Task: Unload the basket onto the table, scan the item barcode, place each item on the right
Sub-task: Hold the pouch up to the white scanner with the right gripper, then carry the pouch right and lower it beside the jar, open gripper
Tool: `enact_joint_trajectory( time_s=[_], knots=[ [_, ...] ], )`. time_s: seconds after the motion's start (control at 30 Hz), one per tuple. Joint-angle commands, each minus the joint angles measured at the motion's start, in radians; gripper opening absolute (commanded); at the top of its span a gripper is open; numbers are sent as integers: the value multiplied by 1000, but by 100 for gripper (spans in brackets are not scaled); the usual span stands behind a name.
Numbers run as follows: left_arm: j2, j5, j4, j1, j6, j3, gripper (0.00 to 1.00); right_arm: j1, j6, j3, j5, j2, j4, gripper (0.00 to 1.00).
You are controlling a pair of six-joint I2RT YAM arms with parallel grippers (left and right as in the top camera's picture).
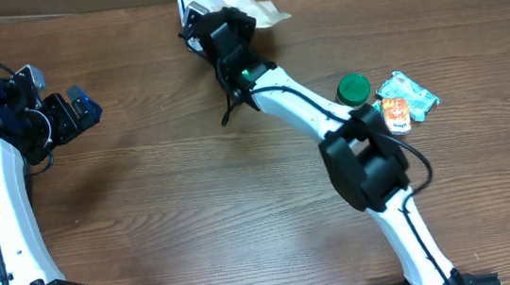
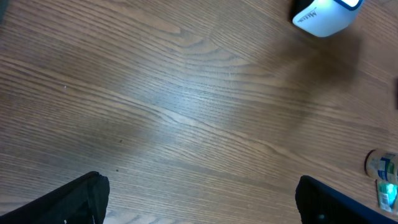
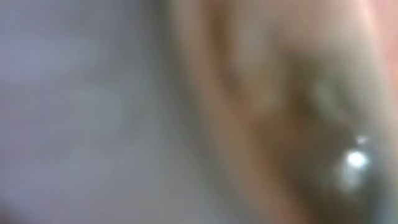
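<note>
Crumpled white bag is held above a wood-grain surface (image 1: pixel 165 190); right fingers (image 1: pixel 195 27), pressed together, sit at the bag's left edge; left fingers (image 2: pixel 81 199) spread wide, well left of it.

Only blur: grey at left, tan-brown at right, one bright glint (image 3: pixel 356 160).

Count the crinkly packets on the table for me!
2. A teal packet and an orange packet lie together at the right, and a pale wrapper is held up near the far edge by the right gripper. More may be hidden.
</note>
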Motion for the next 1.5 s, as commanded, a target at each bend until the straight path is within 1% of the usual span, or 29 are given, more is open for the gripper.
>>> enact_joint_trajectory(
  time_s=[0.0, 0.03, 0.13, 0.23, 0.3, 0.37, 0.43, 0.57, 0.63, 0.77, 0.87, 0.97, 1.03, 1.07, 1.1, 1.17, 1.2, 1.27, 1.33, 1.47],
  knots=[
    [2, -2, 4, 0, 9, 4, 100, 12, 286, 16, -86, -234, -118, 4],
    [2, -2, 4, 0, 9, 3, 99, 12, 421, 16, -192, -306, -247, 4],
    [2, -2, 4, 0, 9, 3, 99, 2, 645, 16, -404, -413, -432, 4],
    [2, -2, 4, -1, 9, 3, 99, -26, 834, 16, -618, -497, -602, 4],
    [2, -2, 4, 0, 9, 4, 99, -53, 914, 16, -742, -533, -712, 4],
    [2, -2, 4, 0, 9, 3, 99, -85, 961, 16, -855, -552, -828, 4],
    [2, -2, 4, 0, 9, 3, 100, -122, 964, 16, -942, -554, -962, 4],
    [2, -2, 4, -2, 9, 3, 99, -197, 964, 8, -925, -535, -1206, 4],
    [2, -2, 4, -2, 9, 3, 100, -233, 961, -16, -919, -525, -1270, 4],
    [2, -2, 4, -2, 9, 3, 100, -280, 956, -141, -900, -522, -1226, 4],
    [2, -2, 4, -2, 9, 3, 99, -300, 956, -266, -883, -521, -1136, 4],
    [2, -2, 4, -2, 9, 3, 99, -313, 938, -389, -872, -521, -1007, 4],
    [2, -2, 4, -2, 9, 3, 99, -315, 926, -438, -867, -521, -957, 8],
    [2, -2, 4, -2, 9, 3, 100, -315, 926, -458, -856, -521, -937, 12],
    [2, -2, 4, -2, 9, 3, 100, -315, 927, -471, -841, -521, -923, 19],
    [2, -2, 4, -2, 9, 3, 99, -315, 927, -482, -815, -521, -915, 48],
    [2, -2, 4, -2, 9, 3, 100, -315, 926, -482, -803, -521, -915, 54],
    [2, -2, 4, -2, 9, 3, 100, -315, 926, -477, -769, -521, -918, 59],
    [2, -2, 4, -2, 9, 3, 100, -315, 926, -463, -754, -521, -928, 60],
    [2, -2, 4, -2, 9, 3, 99, -315, 926, -350, -755, -521, -1003, 64]
  ],
)
